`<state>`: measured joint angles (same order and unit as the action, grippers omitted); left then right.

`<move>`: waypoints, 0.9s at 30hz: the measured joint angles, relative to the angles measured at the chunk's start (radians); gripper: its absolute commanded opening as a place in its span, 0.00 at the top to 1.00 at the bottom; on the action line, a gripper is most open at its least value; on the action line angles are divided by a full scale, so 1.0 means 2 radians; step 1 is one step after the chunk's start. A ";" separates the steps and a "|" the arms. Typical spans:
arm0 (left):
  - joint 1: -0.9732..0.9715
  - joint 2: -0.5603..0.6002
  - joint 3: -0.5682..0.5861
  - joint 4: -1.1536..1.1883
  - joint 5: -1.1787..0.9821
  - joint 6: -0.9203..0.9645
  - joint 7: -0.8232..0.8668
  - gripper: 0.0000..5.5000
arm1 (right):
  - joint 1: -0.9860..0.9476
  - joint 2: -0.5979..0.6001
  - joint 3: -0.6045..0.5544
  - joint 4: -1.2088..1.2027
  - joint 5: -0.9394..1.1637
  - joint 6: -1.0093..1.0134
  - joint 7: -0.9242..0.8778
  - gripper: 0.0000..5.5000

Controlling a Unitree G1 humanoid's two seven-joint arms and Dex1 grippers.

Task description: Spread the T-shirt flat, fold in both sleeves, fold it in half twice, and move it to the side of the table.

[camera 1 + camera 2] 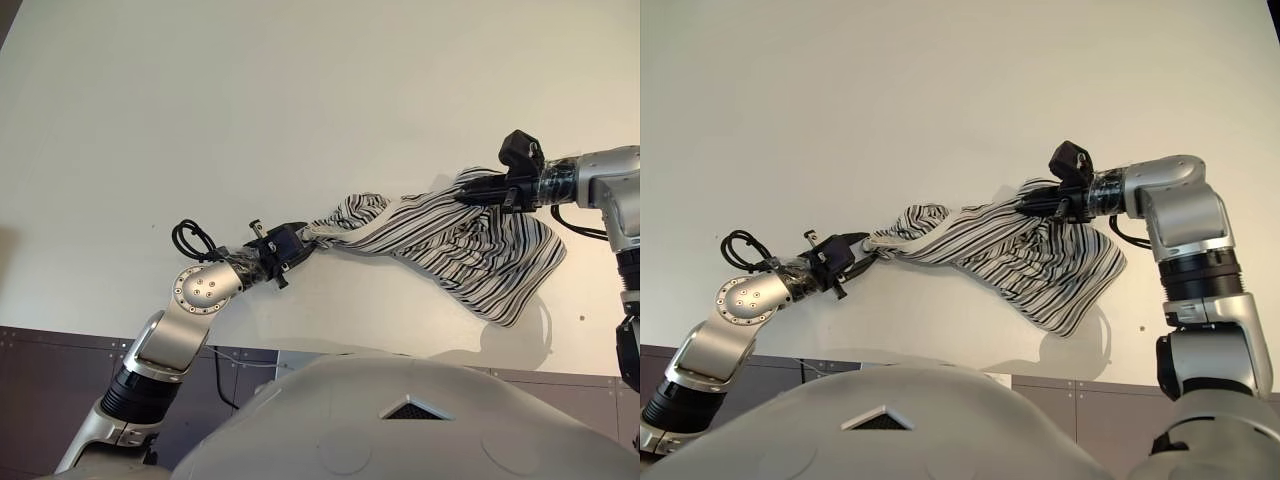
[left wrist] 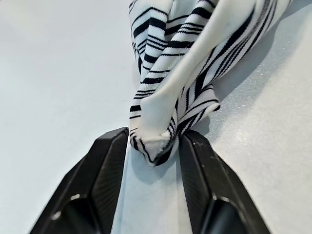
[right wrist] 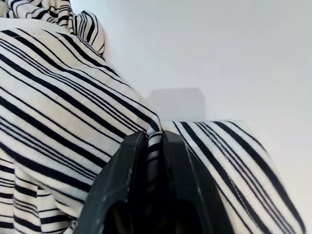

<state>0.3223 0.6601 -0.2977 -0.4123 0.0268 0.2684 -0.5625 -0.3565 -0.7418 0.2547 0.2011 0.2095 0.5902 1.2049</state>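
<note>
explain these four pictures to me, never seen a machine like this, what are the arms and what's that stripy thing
This is a humanoid robot with two metal arms, each ending in a two-finger gripper. The two wide pictures come from cameras in its head, looking down over a white table. The two close-ups come from cameras on its wrists. The stripy thing is a black-and-white T-shirt. The left gripper pinches one end, the right gripper another part, so it stretches bunched between them, not yet flat.

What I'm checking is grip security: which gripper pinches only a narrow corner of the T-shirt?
The left gripper: it holds a thin twisted corner of the T-shirt; the right gripper clamps a broad fold.
</note>
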 measured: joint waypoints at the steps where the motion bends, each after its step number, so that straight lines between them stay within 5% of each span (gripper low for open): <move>1: 0.000 0.000 0.000 0.000 0.000 0.000 0.000 0.67 | 0.000 0.002 0.000 0.000 -0.001 0.003 -0.003 0.98; 5: 0.000 -0.001 0.000 0.000 0.000 0.000 0.001 0.67 | 0.013 0.014 -0.010 -0.015 0.014 0.013 -0.016 0.98; 13: -0.040 -0.042 0.096 -0.026 -0.081 0.082 0.014 0.67 | -0.059 0.088 -0.182 -0.035 0.135 0.069 -0.134 0.98; 17: -0.137 -0.043 0.120 -0.010 -0.098 0.105 0.011 0.67 | -0.094 0.127 -0.173 -0.013 0.103 0.014 -0.195 0.98; 22: -0.099 -0.041 0.101 0.010 -0.077 0.098 0.012 0.67 | -0.069 0.129 -0.148 0.047 0.034 -0.070 -0.239 0.98; 27: -0.076 -0.130 0.103 -0.059 -0.158 0.139 0.040 0.67 | -0.136 0.209 -0.180 0.115 0.045 -0.099 -0.316 0.98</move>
<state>0.1693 0.4006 -0.0908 -0.5297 -0.2898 0.5471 -0.4821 -0.6283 -0.3246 -0.1056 0.4305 0.2993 0.3929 0.5725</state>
